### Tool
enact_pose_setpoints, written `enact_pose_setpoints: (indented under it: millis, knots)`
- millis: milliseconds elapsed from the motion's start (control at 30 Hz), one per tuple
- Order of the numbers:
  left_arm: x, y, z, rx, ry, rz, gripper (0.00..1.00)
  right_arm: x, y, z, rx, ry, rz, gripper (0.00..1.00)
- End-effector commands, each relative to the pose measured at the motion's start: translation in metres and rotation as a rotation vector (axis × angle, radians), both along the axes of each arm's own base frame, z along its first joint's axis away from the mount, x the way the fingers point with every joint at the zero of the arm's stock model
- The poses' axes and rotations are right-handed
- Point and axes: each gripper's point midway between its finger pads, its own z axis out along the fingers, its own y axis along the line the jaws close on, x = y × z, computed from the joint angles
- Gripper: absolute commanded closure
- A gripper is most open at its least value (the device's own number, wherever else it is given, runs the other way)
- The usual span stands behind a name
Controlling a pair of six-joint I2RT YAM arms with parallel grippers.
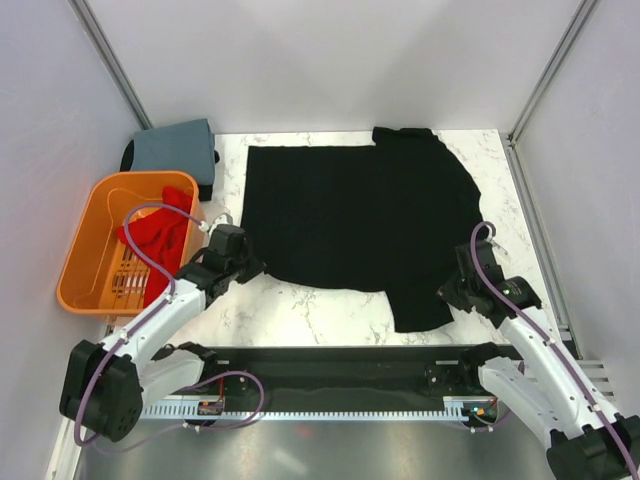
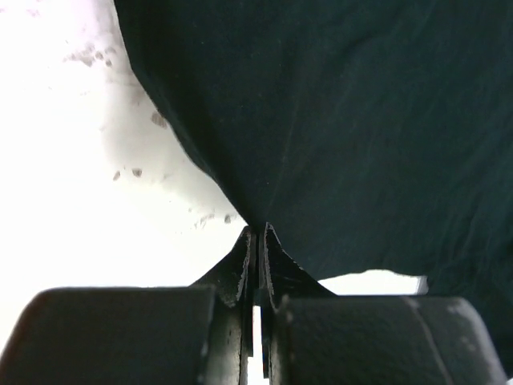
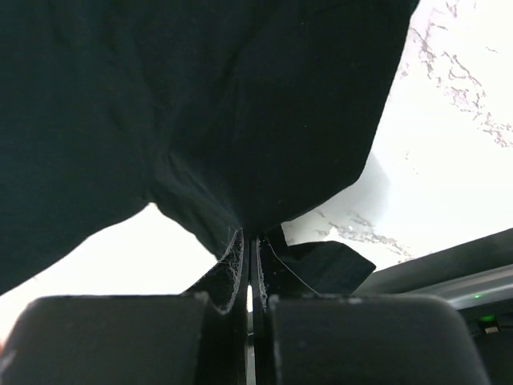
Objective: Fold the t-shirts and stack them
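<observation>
A black t-shirt [image 1: 360, 215] is spread out over the marble table [image 1: 300, 315] with its near side lifted by both grippers, one sleeve at the far right and one at the near right. My left gripper [image 1: 248, 266] is shut on the shirt's near left hem corner; in the left wrist view [image 2: 258, 231] the cloth [image 2: 361, 128] runs away from the tips. My right gripper [image 1: 452, 290] is shut on the edge of the near right sleeve, seen in the right wrist view [image 3: 250, 234] with the cloth [image 3: 200, 104] bunched at the tips. A red t-shirt [image 1: 155, 232] lies in the orange basket [image 1: 90, 240].
A folded grey-blue shirt [image 1: 175, 148] lies on a dark one at the far left corner, behind the basket. A black rail [image 1: 330, 360] runs along the near table edge. Frame posts and white walls enclose the sides and back.
</observation>
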Motion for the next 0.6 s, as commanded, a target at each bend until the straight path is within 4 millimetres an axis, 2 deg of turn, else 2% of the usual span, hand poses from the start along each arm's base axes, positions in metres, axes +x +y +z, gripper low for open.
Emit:
enact_pose_setpoints:
  millis: [0,33,100,133,167,200,233,267,300,367,400,433,467,500,533,567]
  knots:
    - [-0.009,-0.004,0.011,0.026,0.022,-0.093,0.96,0.006,0.001,0.021,-0.004,-0.024,0.007,1.0]
    - [-0.004,-0.005,0.022,0.03,0.005,-0.099,0.96,0.011,0.002,0.032,-0.002,-0.049,0.008,1.0]
    - [0.001,-0.003,0.021,0.08,0.024,-0.12,0.95,0.022,0.0,0.038,-0.033,-0.057,0.009,1.0]
    - [0.01,-0.006,0.032,0.086,0.007,-0.13,0.95,0.031,0.001,0.052,-0.038,-0.084,0.007,1.0]
    - [0.012,-0.006,0.024,0.121,0.045,-0.159,0.94,0.04,0.0,0.052,-0.065,-0.073,0.007,1.0]
    - [0.016,-0.006,0.023,0.137,0.063,-0.174,0.94,0.05,0.001,0.068,-0.072,-0.106,0.014,1.0]
    - [0.027,-0.01,0.035,0.143,0.047,-0.185,0.94,0.06,-0.001,0.066,-0.105,-0.085,0.009,1.0]
    - [0.03,-0.01,0.025,0.177,0.088,-0.209,0.94,0.068,0.0,0.072,-0.117,-0.097,0.011,1.0]
    - [0.039,-0.011,0.034,0.185,0.085,-0.215,0.93,0.079,0.001,0.086,-0.127,-0.124,0.019,1.0]
    - [0.048,-0.009,0.028,0.213,0.119,-0.228,0.92,0.098,0.001,0.086,-0.16,-0.109,0.02,1.0]
    - [0.052,-0.009,0.029,0.214,0.123,-0.23,0.92,0.11,0.003,0.098,-0.161,-0.135,0.02,1.0]
    - [0.06,-0.011,0.036,0.203,0.11,-0.235,0.92,0.119,0.003,0.1,-0.174,-0.137,0.029,1.0]
    - [0.072,-0.008,0.04,0.206,0.104,-0.232,0.92,0.135,0.003,0.105,-0.18,-0.139,0.025,1.0]
    - [0.072,-0.005,0.033,0.212,0.127,-0.232,0.92,0.143,0.004,0.106,-0.184,-0.139,0.03,1.0]
    - [0.079,-0.004,0.039,0.208,0.118,-0.229,0.92,0.151,0.004,0.108,-0.185,-0.141,0.033,1.0]
    - [0.086,0.005,0.04,0.217,0.121,-0.217,0.92,0.163,0.0,0.099,-0.2,-0.111,0.032,1.0]
